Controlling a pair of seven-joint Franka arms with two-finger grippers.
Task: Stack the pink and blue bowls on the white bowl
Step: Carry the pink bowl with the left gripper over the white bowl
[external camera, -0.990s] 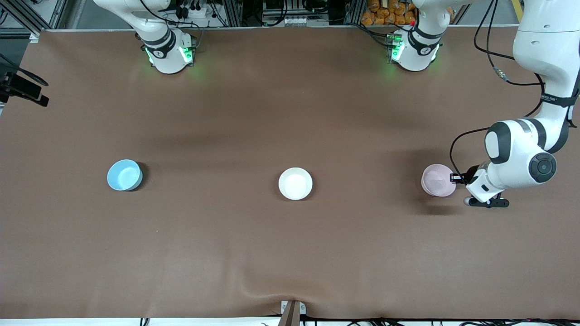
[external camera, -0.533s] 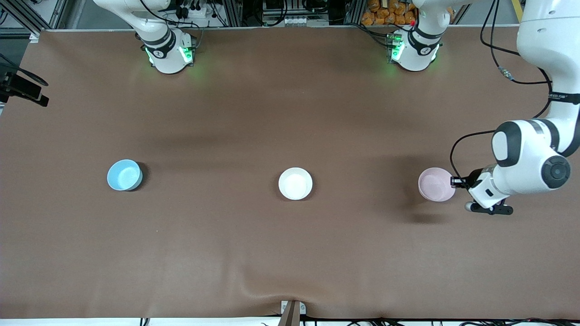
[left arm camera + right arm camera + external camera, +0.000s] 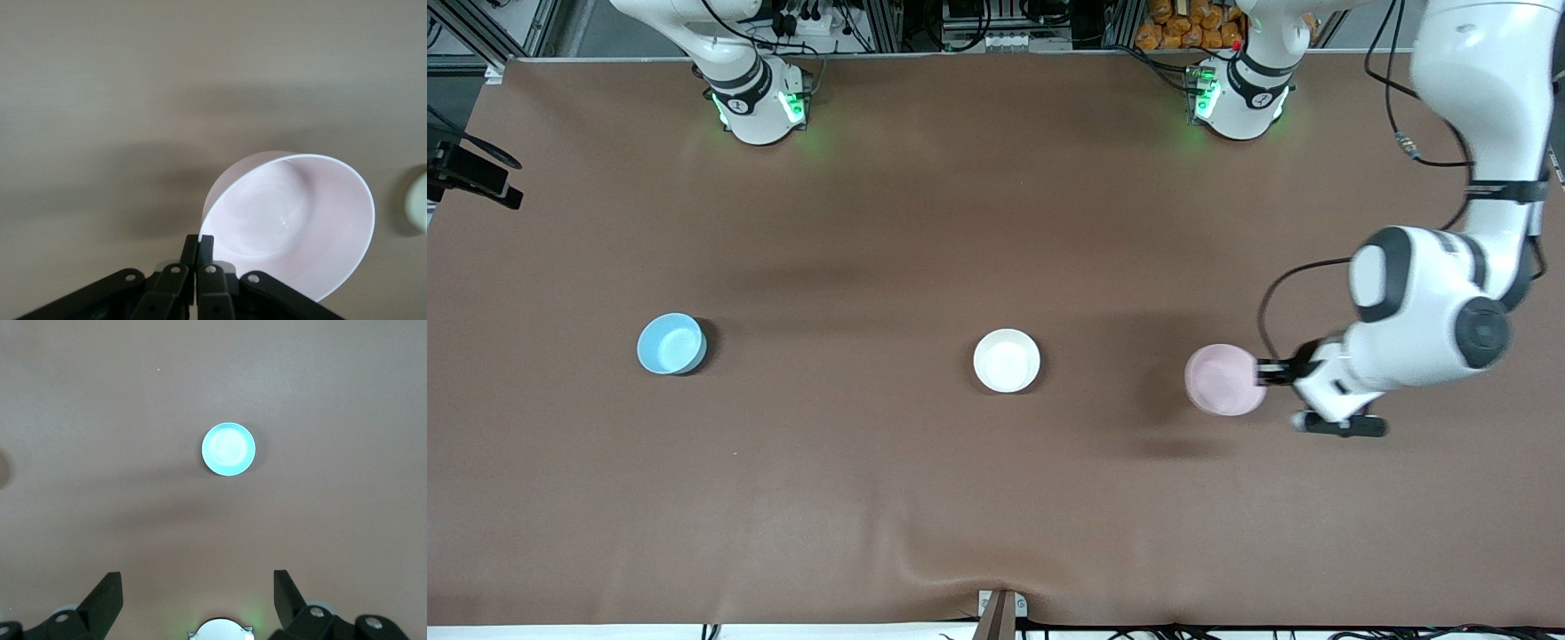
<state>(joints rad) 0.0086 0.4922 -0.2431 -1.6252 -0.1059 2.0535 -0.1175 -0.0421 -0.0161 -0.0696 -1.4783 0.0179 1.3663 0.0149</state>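
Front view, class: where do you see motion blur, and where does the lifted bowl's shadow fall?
Front view: the left arm and its pink bowl look smeared, and a soft shadow lies on the table nearer the camera. Left wrist view: the left gripper pinches the rim sharply.

table (image 3: 925,498): brown mat | on it: blue bowl (image 3: 670,343), white bowl (image 3: 1007,360)

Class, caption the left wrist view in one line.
Left pincer shut on the pink bowl's rim, carrying it above the table.
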